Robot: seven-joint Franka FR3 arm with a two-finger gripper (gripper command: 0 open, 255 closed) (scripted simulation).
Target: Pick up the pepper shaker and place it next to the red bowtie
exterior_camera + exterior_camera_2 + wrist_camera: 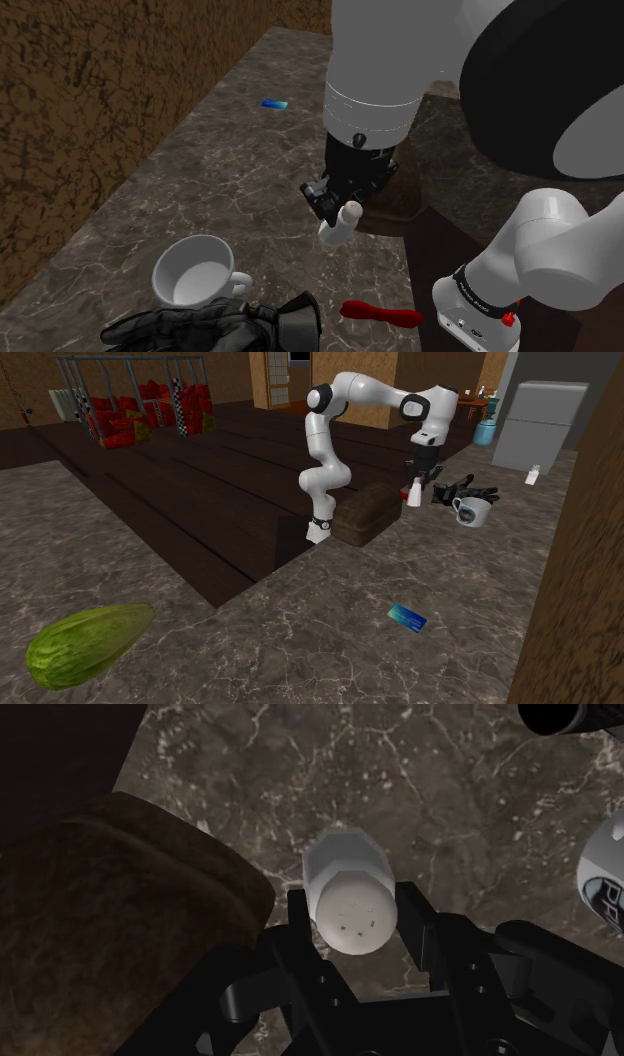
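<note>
The pepper shaker (338,226) is a white rounded cylinder with small holes in its end (350,899). My black gripper (334,205) is shut on it, one finger (300,922) on each side, and holds it tilted above the dark marble counter (230,180). In the second exterior view the shaker (414,495) hangs under the gripper (420,480) beside the brown loaf. The red bowtie (381,313) lies flat on the counter near the shoulder view's bottom edge, closer to the camera than the shaker and slightly to its right.
A white cup (195,272) and a black glove (212,325) lie left of the bowtie. A brown loaf (365,514) sits close beside the gripper. A blue card (274,103) lies farther along the counter, a green melon (85,642) far off. A brown wall (80,110) borders the counter.
</note>
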